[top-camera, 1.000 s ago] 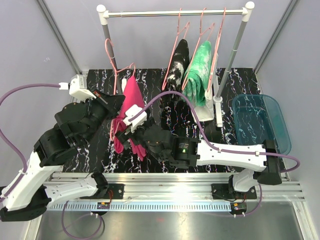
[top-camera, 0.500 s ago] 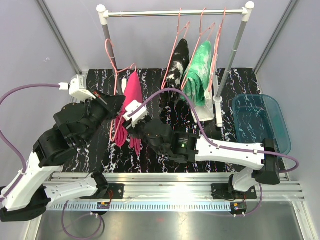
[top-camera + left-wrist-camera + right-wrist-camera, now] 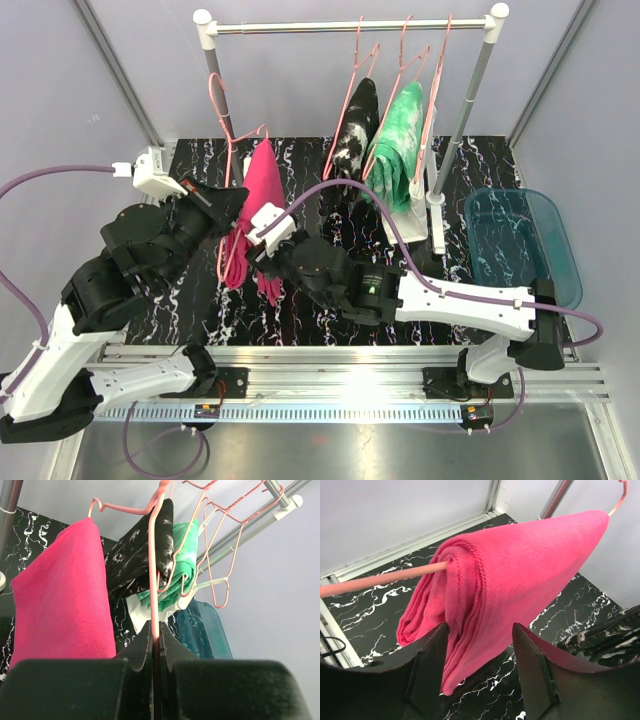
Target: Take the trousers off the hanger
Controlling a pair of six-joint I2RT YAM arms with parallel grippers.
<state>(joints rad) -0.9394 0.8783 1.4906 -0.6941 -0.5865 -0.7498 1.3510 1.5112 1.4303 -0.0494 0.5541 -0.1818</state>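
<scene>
Magenta trousers [image 3: 520, 570] on pink hanger [image 3: 380, 578]

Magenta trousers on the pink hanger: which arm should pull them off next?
Right, likely. The right gripper, open, straddles the folded magenta cloth trousers; the left gripper is shut on the pink wire hanger, holding it.

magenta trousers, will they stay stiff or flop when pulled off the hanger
Probably floppy: the magenta trousers drape in soft folds over the hanger bar. Likely light, as the thin wire shows no sag. The knit looks grippy, so it may drag.
</scene>
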